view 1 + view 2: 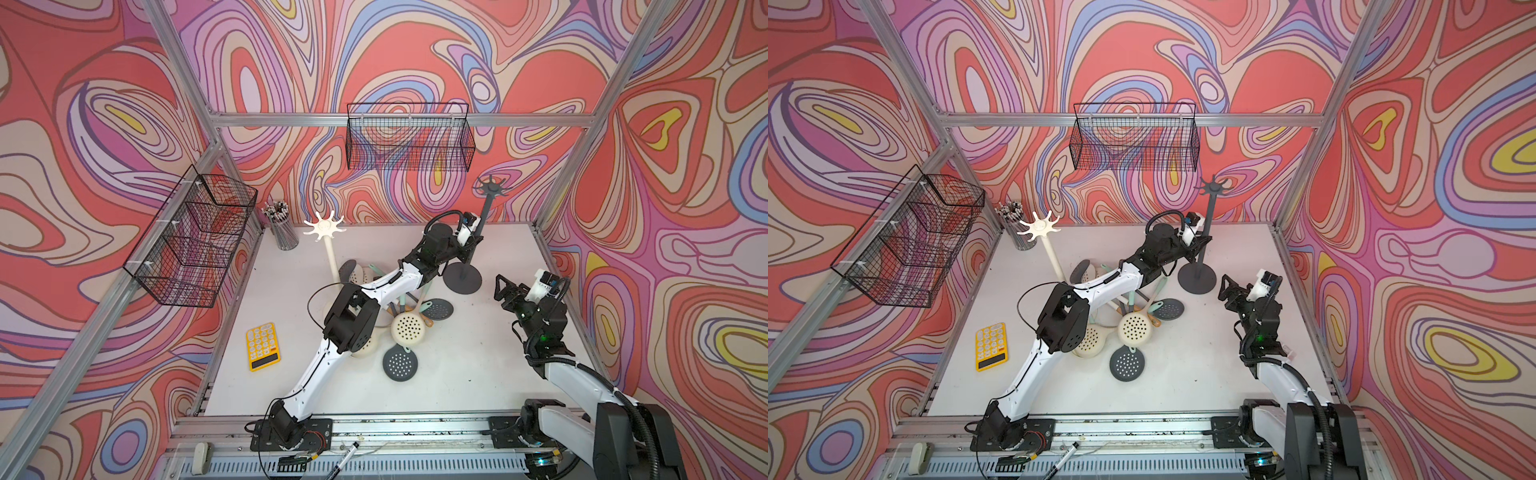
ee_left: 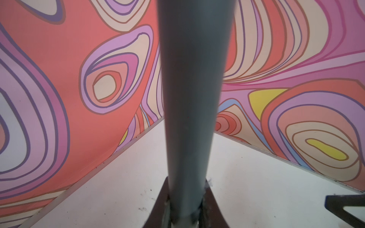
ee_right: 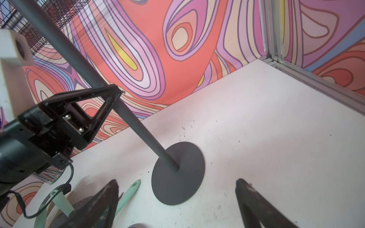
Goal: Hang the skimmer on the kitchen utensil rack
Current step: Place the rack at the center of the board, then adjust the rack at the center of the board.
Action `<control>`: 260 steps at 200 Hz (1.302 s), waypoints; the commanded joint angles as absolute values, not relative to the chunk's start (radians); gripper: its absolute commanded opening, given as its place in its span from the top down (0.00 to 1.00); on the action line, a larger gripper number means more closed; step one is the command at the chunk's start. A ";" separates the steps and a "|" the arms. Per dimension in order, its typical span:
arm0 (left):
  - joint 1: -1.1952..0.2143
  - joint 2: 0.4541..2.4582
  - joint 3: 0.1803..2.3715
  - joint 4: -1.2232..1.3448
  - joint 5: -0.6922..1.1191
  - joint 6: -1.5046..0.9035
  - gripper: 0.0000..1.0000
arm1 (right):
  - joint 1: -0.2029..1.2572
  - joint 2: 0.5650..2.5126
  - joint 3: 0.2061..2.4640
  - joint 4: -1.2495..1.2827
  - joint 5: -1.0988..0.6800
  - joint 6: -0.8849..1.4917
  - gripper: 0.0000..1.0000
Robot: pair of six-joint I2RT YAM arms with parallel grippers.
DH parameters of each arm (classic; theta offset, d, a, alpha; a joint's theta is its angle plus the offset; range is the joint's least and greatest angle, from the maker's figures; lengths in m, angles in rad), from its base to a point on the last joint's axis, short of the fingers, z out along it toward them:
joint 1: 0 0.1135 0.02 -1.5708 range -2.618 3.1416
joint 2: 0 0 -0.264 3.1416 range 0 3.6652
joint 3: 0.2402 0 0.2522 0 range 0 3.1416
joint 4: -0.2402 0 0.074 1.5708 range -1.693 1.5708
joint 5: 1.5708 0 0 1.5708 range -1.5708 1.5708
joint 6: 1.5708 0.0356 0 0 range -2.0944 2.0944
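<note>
Several skimmers lie piled mid-table in both top views: a cream one [image 1: 407,327] [image 1: 1133,328] and dark grey ones [image 1: 400,362] [image 1: 1169,309], with mint handles [image 3: 128,194], partly under my left arm. None is held. The dark grey utensil rack [image 1: 462,279] [image 1: 1197,279] stands at the back right. My left gripper [image 1: 471,245] [image 1: 1198,245] [image 2: 184,213] is shut on its pole [image 2: 189,98] [image 3: 136,126] about halfway up. My right gripper [image 1: 505,286] [image 1: 1227,286] [image 3: 176,181] hangs open and empty just right of the rack's base [image 3: 177,187].
A cream rack [image 1: 324,226] stands at the back left of the pile. A yellow calculator [image 1: 262,346] lies front left, and a pen cup [image 1: 282,226] sits in the back-left corner. Wire baskets hang on the back wall [image 1: 409,137] and the left wall [image 1: 195,241].
</note>
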State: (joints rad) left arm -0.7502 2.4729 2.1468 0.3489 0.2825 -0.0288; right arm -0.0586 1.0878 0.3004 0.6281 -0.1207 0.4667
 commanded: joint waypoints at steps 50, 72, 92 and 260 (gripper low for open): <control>-0.726 2.472 2.217 0.382 0.306 -0.049 0.84 | -0.061 1.122 0.305 0.684 -0.163 0.479 0.06; -0.726 2.465 2.212 0.383 0.314 -0.061 0.69 | -0.061 1.126 0.316 0.677 -0.167 0.473 0.06; -0.727 2.459 2.212 0.377 0.324 -0.073 0.57 | -0.060 1.131 0.325 0.668 -0.172 0.468 0.06; -0.778 2.291 1.983 0.432 0.331 -0.107 1.00 | -0.048 0.999 0.352 0.532 -0.168 0.460 0.06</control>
State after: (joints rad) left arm -0.7425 2.3962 2.0480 0.3740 0.3130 -0.0856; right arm -0.0555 1.0321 0.3309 0.5632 -0.1658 0.4641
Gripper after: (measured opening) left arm 0.193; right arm 0.944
